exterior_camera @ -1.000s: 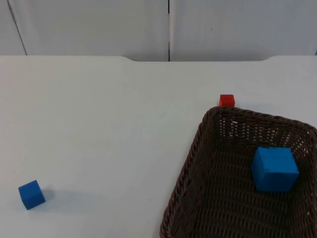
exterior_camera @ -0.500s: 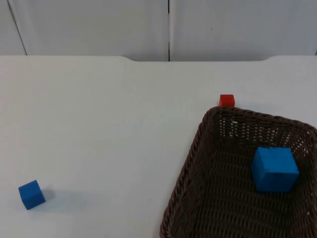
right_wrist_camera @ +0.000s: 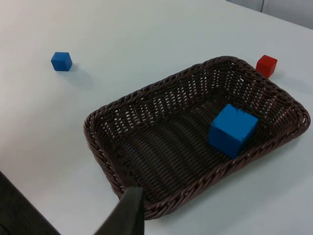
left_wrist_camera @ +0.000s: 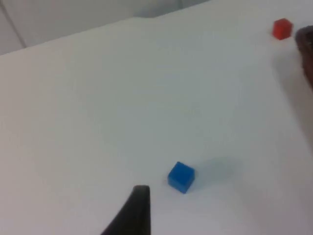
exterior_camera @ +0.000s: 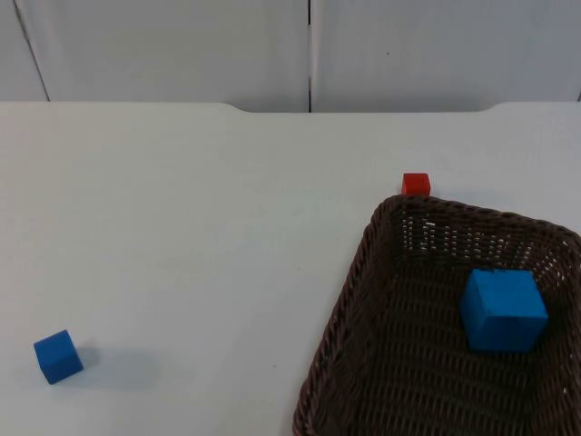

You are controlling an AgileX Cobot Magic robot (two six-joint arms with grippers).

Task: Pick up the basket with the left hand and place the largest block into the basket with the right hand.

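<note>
**Big block already in the basket, both arms drawn back**

The large blue block (exterior_camera: 502, 310) lies inside the brown wicker basket (exterior_camera: 363, 263), toward its far right side as the top camera sees it, resting on the woven floor close to the wall. The basket itself sits flat on the desk (exterior_camera: 200, 227); nothing holds it. Judging from this, the placing part looks done, while the basket is not lifted, so either the lift is finished and the basket put down, or it is left to do. I cannot say which.

The left hand (left_wrist_camera: 134, 210) hangs above the desk, with the small blue block (left_wrist_camera: 181, 176) just beyond its fingertip and the red block (left_wrist_camera: 282, 28) far ahead, beside the basket's edge. Only one fingertip of it shows, so I cannot tell whether it is spread or pressed together. The right hand (right_wrist_camera: 128, 211) hangs high over the near rim of the basket, with the large blue block ahead of it inside, the red block (right_wrist_camera: 266, 65) beyond the far corner, and the small blue block (right_wrist_camera: 61, 61) well apart on the bare desk. Its state too cannot be told.

The desk is plain white and smooth. It ends at a pale grey partition wall (exterior_camera: 182, 45) with a dark vertical seam.
</note>
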